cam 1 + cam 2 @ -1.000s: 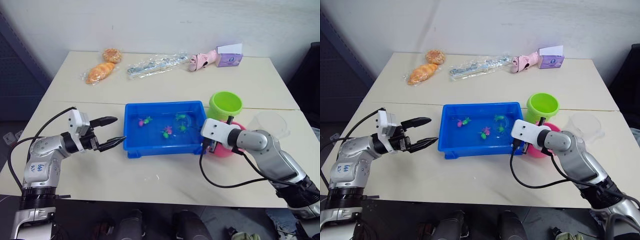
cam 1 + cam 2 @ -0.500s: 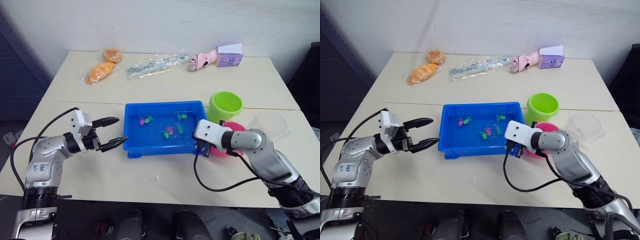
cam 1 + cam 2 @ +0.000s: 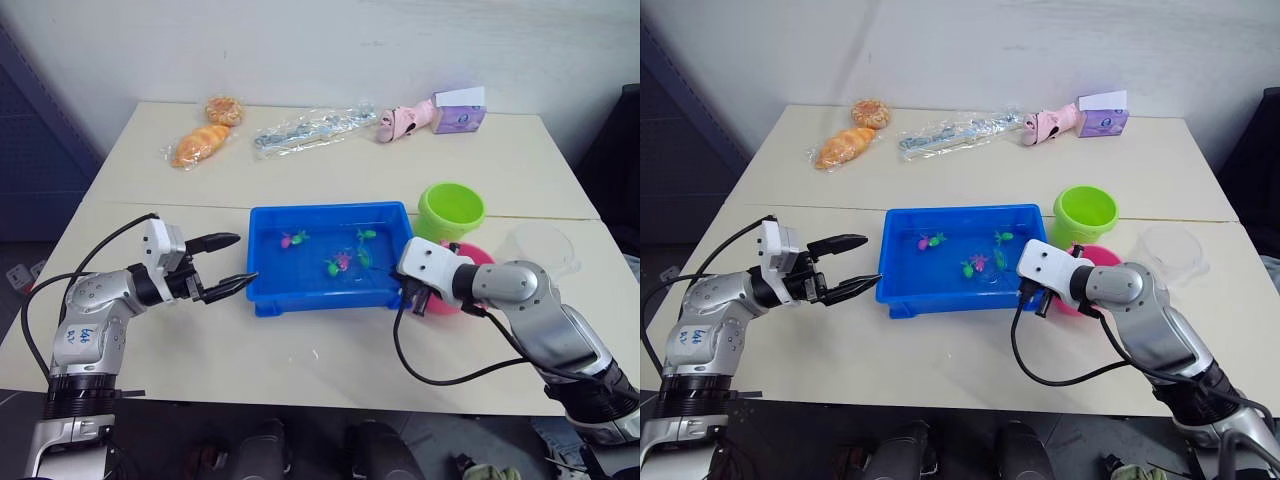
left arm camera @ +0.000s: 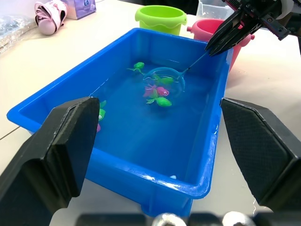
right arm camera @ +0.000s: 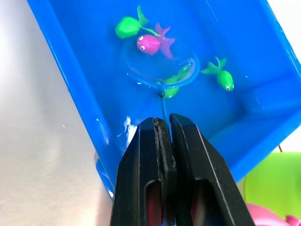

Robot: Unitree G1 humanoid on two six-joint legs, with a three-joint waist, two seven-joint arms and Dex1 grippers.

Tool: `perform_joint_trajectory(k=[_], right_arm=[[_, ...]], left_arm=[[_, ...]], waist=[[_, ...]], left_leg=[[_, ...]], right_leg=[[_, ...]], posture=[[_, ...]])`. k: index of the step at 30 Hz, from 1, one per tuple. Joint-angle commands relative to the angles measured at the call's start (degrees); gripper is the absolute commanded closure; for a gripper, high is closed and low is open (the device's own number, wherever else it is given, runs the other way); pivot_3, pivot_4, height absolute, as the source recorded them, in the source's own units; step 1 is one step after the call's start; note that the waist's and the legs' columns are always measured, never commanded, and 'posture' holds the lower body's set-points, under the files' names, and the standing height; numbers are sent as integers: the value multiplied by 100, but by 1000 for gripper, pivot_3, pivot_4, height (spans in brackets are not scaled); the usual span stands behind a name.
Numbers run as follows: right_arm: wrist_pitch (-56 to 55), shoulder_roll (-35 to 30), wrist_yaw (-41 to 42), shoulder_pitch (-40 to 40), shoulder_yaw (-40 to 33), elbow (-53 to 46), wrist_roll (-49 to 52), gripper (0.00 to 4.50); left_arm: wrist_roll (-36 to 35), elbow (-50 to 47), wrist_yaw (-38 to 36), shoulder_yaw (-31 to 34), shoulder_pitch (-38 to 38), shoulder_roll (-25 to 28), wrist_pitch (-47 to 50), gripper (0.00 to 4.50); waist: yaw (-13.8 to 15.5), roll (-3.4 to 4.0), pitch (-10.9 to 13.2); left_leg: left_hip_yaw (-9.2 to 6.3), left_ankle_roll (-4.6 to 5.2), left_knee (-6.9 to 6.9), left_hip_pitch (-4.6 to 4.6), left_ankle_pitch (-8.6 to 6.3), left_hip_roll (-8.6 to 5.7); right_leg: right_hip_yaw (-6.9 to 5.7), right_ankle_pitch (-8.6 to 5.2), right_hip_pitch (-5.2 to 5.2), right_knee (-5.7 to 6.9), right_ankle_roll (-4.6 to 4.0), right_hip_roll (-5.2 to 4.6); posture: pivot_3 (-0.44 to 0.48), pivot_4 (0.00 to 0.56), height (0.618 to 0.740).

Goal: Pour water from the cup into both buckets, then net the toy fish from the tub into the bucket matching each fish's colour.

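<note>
The blue tub (image 3: 268,262) holds water and several toy fish, among them a pink one (image 5: 151,43) and a green one (image 5: 222,77). My right gripper (image 3: 412,292) hangs over the tub's near right corner, shut on the net's thin handle. The net (image 5: 162,66) has its light-blue hoop dipped in the water beside the pink fish and a green fish (image 5: 128,26). The pink bucket (image 3: 476,262) is partly hidden behind my right wrist. The green bucket (image 3: 451,210) stands just beyond it, with the clear cup (image 3: 540,248) to the right. My left gripper (image 3: 232,263) is open, just left of the tub.
At the table's far side lie two bread pieces (image 3: 200,145), a clear plastic bag (image 3: 310,127), a folded pink umbrella and a purple box (image 3: 460,112). A seam (image 3: 180,207) crosses the table behind the tub. Bare tabletop lies in front of the tub.
My right gripper, still holding the net, slid left along the tub's near right corner, then came back a little to the right. The fish drifted slightly. My left gripper has barely moved.
</note>
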Motion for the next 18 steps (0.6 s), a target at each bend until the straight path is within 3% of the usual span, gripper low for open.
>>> perform_joint_trajectory(k=[1, 18], right_arm=[[10, -35, -102, 44, -268, -222, 26, 4500], [72, -176, -46, 108, -654, -392, 264, 4500]], left_arm=[[-119, -132, -40, 12, 5, -19, -23, 85], [-82, -44, -67, -38, -77, -59, -46, 85]], waist=[[0, 0, 0], [4, 0, 0]], left_leg=[[0, 0, 0, 0, 0, 0], [0, 0, 0, 0, 0, 0]], right_leg=[[0, 0, 0, 0, 0, 0], [0, 0, 0, -2, 0, 0]], posture=[[0, 150, 740], [0, 150, 740]])
